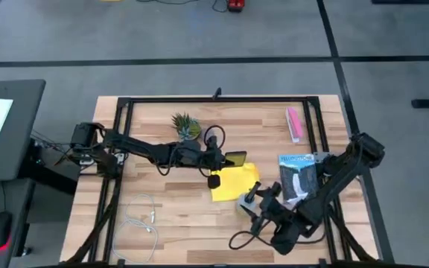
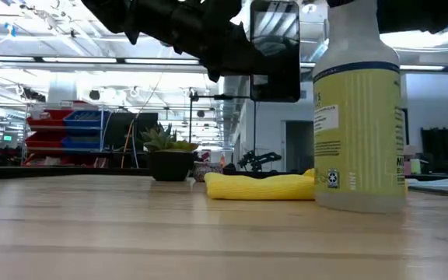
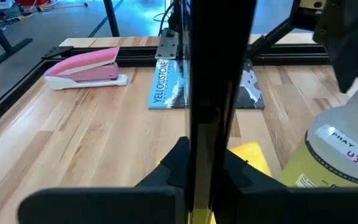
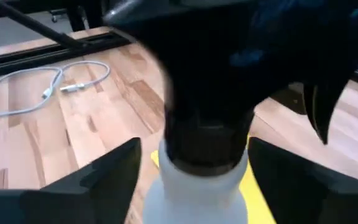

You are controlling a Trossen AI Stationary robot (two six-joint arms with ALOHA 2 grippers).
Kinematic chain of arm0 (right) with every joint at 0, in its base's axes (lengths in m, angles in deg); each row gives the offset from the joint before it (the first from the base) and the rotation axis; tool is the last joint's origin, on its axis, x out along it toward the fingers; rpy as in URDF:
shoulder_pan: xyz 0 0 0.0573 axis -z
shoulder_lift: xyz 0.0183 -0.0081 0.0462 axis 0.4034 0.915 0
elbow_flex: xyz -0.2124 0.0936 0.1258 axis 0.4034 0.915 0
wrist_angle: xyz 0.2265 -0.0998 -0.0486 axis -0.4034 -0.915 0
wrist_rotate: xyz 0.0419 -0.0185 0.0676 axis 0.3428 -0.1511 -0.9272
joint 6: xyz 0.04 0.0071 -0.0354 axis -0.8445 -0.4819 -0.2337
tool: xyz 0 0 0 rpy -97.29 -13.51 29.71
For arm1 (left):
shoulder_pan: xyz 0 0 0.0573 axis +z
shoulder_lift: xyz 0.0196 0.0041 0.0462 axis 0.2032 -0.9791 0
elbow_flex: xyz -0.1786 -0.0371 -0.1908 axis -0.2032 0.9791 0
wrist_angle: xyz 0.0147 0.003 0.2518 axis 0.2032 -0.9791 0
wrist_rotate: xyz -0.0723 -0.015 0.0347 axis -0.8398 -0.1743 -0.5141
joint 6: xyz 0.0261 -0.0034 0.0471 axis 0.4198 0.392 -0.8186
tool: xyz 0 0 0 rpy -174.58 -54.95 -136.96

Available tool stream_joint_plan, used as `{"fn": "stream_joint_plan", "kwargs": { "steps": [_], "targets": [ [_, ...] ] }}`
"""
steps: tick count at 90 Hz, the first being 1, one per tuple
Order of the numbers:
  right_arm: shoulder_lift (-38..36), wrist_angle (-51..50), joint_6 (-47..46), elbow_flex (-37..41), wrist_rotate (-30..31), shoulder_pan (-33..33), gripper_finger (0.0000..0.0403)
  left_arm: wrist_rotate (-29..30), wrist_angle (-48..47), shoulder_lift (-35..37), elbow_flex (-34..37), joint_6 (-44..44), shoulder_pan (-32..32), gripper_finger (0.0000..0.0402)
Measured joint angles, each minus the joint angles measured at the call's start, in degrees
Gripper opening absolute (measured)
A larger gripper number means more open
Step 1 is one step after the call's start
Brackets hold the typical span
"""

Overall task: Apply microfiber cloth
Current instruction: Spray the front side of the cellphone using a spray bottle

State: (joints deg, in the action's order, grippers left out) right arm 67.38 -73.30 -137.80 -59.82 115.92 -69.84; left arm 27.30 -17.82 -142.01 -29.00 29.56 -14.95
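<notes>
The microfiber cloth (image 1: 234,182) lies just under the left claw (image 1: 228,159), which pinches a smartphone (image 2: 275,50).

Soft matt yellow microfiber cloth (image 2: 259,186) on a smooth pale wooden counter (image 2: 131,233); glossy black glass-faced smartphone (image 2: 274,50); translucent plastic spray bottle (image 2: 360,124)

My left arm reaches across the table toward the middle, wrist level, and my left gripper (image 1: 229,159) is clamped on the phone (image 2: 275,48), holding it on edge above the table. My right arm folds back from the right side, its gripper (image 1: 250,199) low near the front, fingers straddling the bottle's (image 2: 359,124) neck.
</notes>
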Motion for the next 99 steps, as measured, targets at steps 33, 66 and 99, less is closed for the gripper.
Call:
{"fn": "stream_joint_plan", "kwargs": {
  "steps": [33, 66, 99],
  "targets": [
    [-3.07, -7.77, 0.17, -0.07, -5.66, -1.45, 0.0132, 0.0, 0.29, 0.0, 0.0, 0.62, -0.68, 0.0013],
    [-9.76, -8.17, 16.1, 1.03, -16.56, -2.7, 0.0142, 0.85, 0.43, -0.02, 0.02, 1.67, -2.17, 0.0013],
    [-24.88, 31.96, 40.63, 21.78, -37.79, 2.38, 0.0142, 0.94, 0.96, -0.01, 0.02, 3.73, -3.06, 0.0013]
  ]
}}
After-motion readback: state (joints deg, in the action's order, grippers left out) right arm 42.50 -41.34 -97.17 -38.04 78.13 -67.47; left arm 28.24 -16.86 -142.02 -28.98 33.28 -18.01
